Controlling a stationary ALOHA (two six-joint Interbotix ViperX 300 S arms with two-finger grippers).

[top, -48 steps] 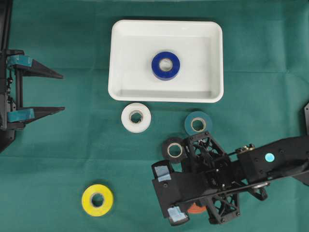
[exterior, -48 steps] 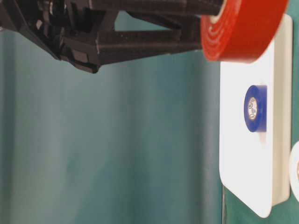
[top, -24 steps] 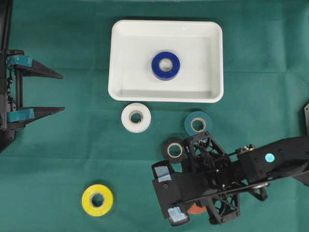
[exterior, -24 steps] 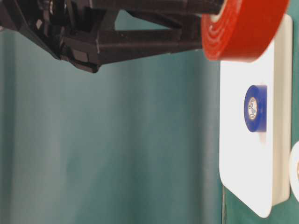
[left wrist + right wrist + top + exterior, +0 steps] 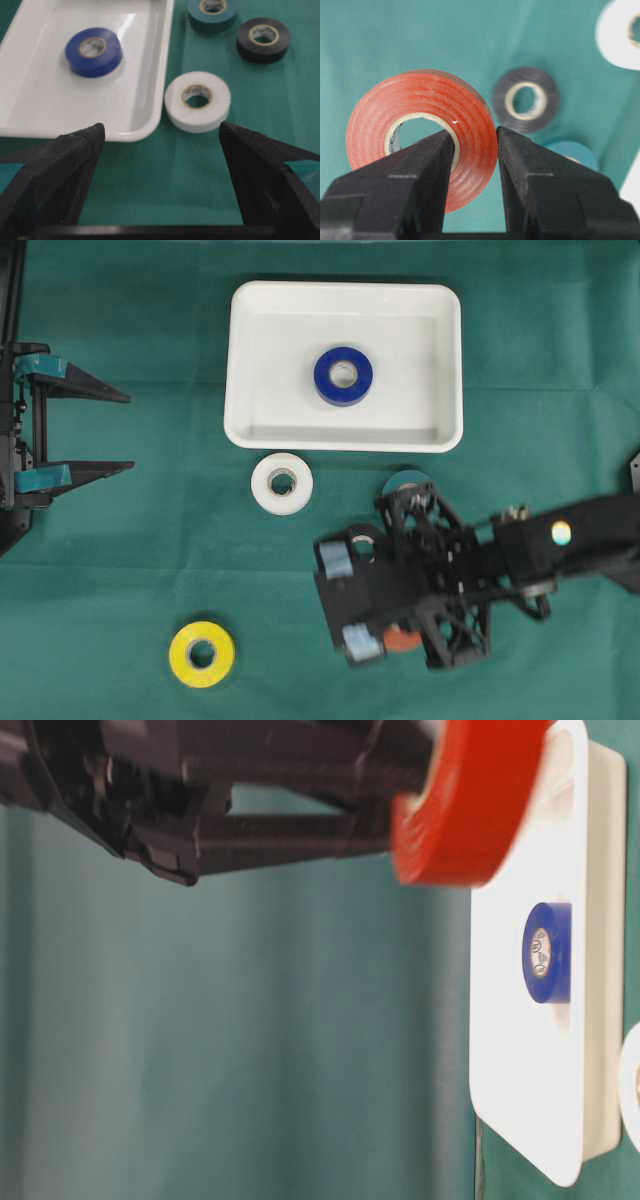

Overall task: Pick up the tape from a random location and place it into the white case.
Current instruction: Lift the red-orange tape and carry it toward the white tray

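Observation:
A red tape [image 5: 475, 117] roll hangs in the air, pinched through its wall by my right gripper [image 5: 474, 135], one finger in the hole and one outside. From overhead the red tape [image 5: 403, 639] peeks out under the right gripper [image 5: 392, 636], below and right of the white case [image 5: 345, 444]. At table level the red tape [image 5: 465, 800] is blurred in front of the white case [image 5: 520, 1070]. A blue tape [image 5: 343, 375] lies flat inside the case. My left gripper [image 5: 131, 431] stands open at the far left, nothing between its fingers.
On the green cloth lie a white tape [image 5: 282, 483], a black tape [image 5: 362, 540] and a teal tape [image 5: 405, 480], the last two partly under the right arm. A yellow tape [image 5: 202, 653] sits at the lower left. The left wrist view shows the case rim [image 5: 169, 50] beside the white tape [image 5: 197, 101].
The right arm has shifted toward the case with the red tape still in its grip, and it is blurred by motion. The left arm has not moved.

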